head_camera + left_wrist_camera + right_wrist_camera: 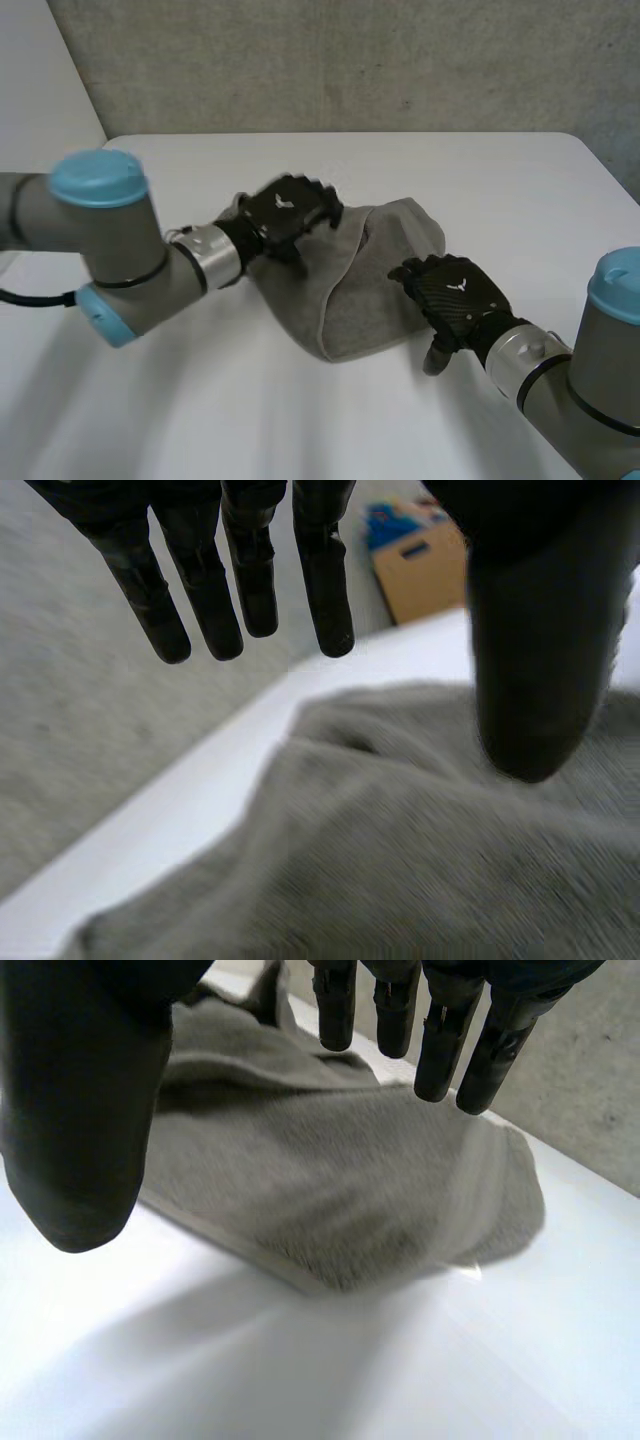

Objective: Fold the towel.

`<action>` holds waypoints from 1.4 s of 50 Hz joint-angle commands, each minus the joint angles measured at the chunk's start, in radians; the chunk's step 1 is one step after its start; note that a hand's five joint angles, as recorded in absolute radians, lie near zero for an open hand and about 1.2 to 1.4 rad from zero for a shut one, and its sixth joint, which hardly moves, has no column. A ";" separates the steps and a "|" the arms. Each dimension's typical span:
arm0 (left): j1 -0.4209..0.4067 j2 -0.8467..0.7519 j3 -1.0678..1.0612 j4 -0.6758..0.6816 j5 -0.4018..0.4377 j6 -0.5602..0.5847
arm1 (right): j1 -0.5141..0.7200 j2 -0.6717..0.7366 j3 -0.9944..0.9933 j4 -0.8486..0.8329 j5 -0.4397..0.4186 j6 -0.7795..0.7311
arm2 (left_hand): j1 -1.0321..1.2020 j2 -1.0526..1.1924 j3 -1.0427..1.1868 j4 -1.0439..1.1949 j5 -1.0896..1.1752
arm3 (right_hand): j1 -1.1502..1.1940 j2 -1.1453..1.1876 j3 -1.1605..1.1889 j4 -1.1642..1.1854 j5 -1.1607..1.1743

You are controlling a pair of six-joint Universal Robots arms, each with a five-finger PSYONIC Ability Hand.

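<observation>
A grey towel (365, 285) lies bunched and folded over in the middle of the white table (480, 190). My left hand (285, 215) hovers over the towel's left part, fingers straight and open, holding nothing. In the left wrist view the fingers (250, 580) and thumb (530, 670) stand above the towel (400, 840) without touching it. My right hand (455, 295) is at the towel's right edge, open. In the right wrist view its fingers (440, 1030) and thumb (80, 1110) spread above the towel (330, 1190), clear of the cloth.
A grey wall (350, 60) rises behind the table. The left wrist view shows the grey wall (80, 720) beyond the table's edge and a cardboard box (420, 565) with blue things on it. Bare table (300, 1380) lies under my right palm.
</observation>
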 commanded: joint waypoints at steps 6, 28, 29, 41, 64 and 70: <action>-0.046 -0.114 0.073 -0.251 0.071 0.500 | -0.078 0.047 -0.022 -0.001 0.030 -0.111 | -0.054 -0.065 -0.080 -0.072 -0.032 | -0.044 -0.060 -0.065 -0.071 -0.052; -0.063 -0.123 0.058 -0.259 -0.133 0.685 | -0.072 0.182 -0.099 -0.001 0.025 -0.103 | 0.929 0.919 0.903 0.912 0.952 | -0.044 -0.060 -0.065 -0.071 -0.052; -0.063 -0.123 0.058 -0.259 -0.133 0.685 | -0.072 0.183 -0.099 -0.001 0.025 -0.103 | 0.929 0.919 0.903 0.912 0.952 | -0.044 -0.060 -0.065 -0.071 -0.052; -0.034 -0.102 0.022 -0.257 -0.141 0.643 | -0.026 0.253 -0.171 -0.001 0.028 -0.040 | 0.927 0.916 0.901 0.909 0.949 | -0.028 -0.044 -0.049 -0.055 -0.036; 0.049 0.131 -0.054 -0.209 -0.131 0.014 | 0.066 0.327 -0.309 -0.070 0.108 0.052 | 0.967 0.956 0.941 0.950 0.990 | 0.989 0.974 0.968 0.962 0.981; 0.084 0.195 -0.128 -0.209 -0.127 0.013 | 0.036 0.151 -0.308 -0.030 0.050 0.015 | 0.967 0.956 0.941 0.950 0.990 | 1.178 1.162 1.157 1.150 1.170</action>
